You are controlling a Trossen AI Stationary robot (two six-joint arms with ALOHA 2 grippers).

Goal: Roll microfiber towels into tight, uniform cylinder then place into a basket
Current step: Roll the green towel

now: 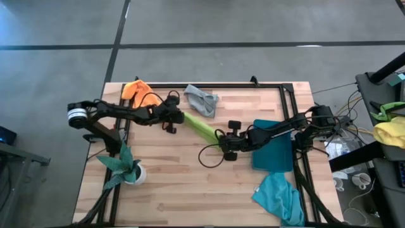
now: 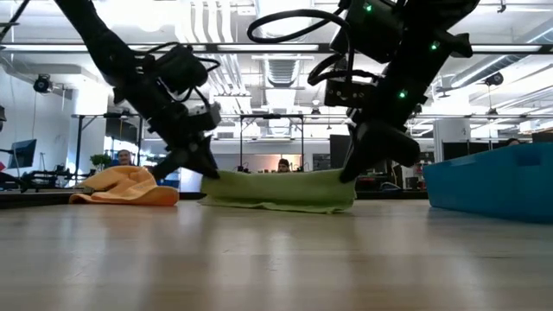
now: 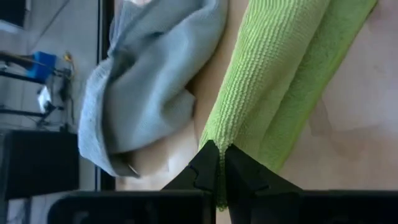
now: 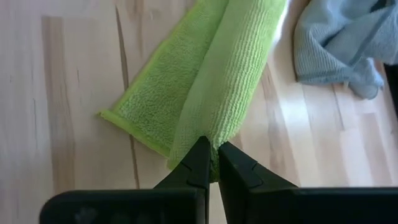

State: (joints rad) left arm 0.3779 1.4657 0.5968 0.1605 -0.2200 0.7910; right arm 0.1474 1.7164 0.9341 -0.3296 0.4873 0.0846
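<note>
Wooden slatted table top (image 1: pixel 171 183) with black frame rails, seen from above; concrete floor around it.

Lime green microfibre towel (image 1: pixel 201 128): folded into a long narrow strip, running diagonally at the centre of the high view, from just right of the left gripper down to the right gripper. In the low view its upper part is held up off the wood (image 2: pixel 281 190), stretched between the two grippers.

Left gripper (image 1: pixel 176 118): centre-left of the high view, at the strip's upper-left end. Its wrist view shows both dark fingers (image 3: pixel 245 177) pinched narrow, with the green cloth's edge (image 3: pixel 273 81) clamped between them.

Right gripper (image 1: pixel 223 142): just right of centre, at the strip's lower-right end. Fingers (image 4: pixel 196 165) closed narrow on the tip of the green fold (image 4: pixel 217 81).

Grey soft cloth (image 1: pixel 201 100): crumpled heap, upper centre, just above the green strip, apart from both grippers; also in both wrist views (image 3: pixel 143 87) (image 4: pixel 339 43).

Orange soft cloth (image 1: pixel 137 92): bunched heap, upper left of the table, beside the left arm; at left in the low view (image 2: pixel 128 186).

Shallow rectangular teal-blue plastic basket (image 1: pixel 273 147): right of centre, partly under the right arm; its wall at the right edge of the low view (image 2: pixel 492 180).

Turquoise cloth (image 1: pixel 278 197): crumpled, lower right, below the basket.

Dark green leafy plant in a white pot (image 1: pixel 128 167): lower left of the table.

Yellow and green cloth heap (image 1: pixel 389 126): off the table, far right edge.
</note>
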